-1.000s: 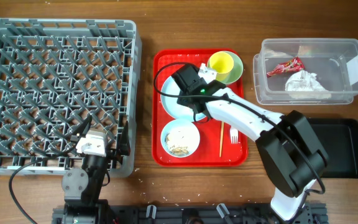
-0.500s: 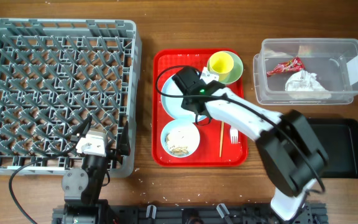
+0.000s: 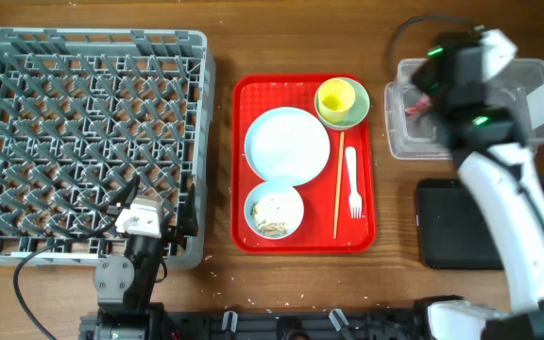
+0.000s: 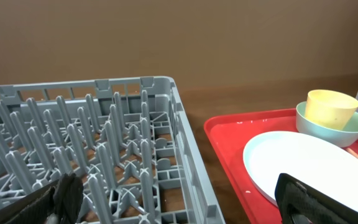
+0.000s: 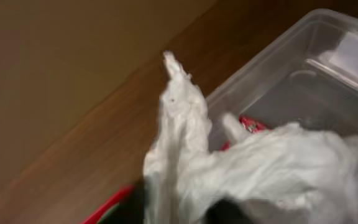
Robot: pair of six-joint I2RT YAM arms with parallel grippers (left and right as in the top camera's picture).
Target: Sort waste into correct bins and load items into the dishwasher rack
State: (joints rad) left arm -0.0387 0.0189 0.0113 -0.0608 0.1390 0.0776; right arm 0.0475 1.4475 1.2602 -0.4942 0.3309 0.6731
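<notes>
— Left of the red tray (image 3: 319, 229) sits the grey rack (image 3: 83, 132), no dish in it, and beyond the tray's near left corner the left gripper (image 4: 185, 196) waits with its fingers spread wide, holding nothing. What lies right of the tray?

— Right of its near end is the black tray (image 3: 456, 227). Right of its far end is the clear tub (image 3: 541, 104), with the right gripper (image 3: 439, 83) hanging above the tub's tray-side end.

— And on the red tray itself?

— Going down in size: the plate (image 3: 287, 144) at the centre, then the blue bowl (image 3: 274, 194) at the near edge with rice (image 3: 272, 225) in it. The green bowl (image 3: 359, 106) is in the far right corner, the yellow cup (image 3: 336, 96) standing inside. The fork (image 3: 352, 181) and the chopstick (image 3: 337, 189) lie side by side along the right edge.

— Where is the napkin?

— The napkin (image 5: 229, 168) fills the right wrist view, bunched above the tub, with the red wrapper (image 5: 250, 124) lying in the tub beyond it. The fingers are pinching the paper.

— So how should the drop go?

— By my reading, the paper belongs in the tub. Best to stay well inside the rim, farther from the red tray, open fully and lift straight up. Crumpled paper can snag on a finger and ride back out.
</notes>
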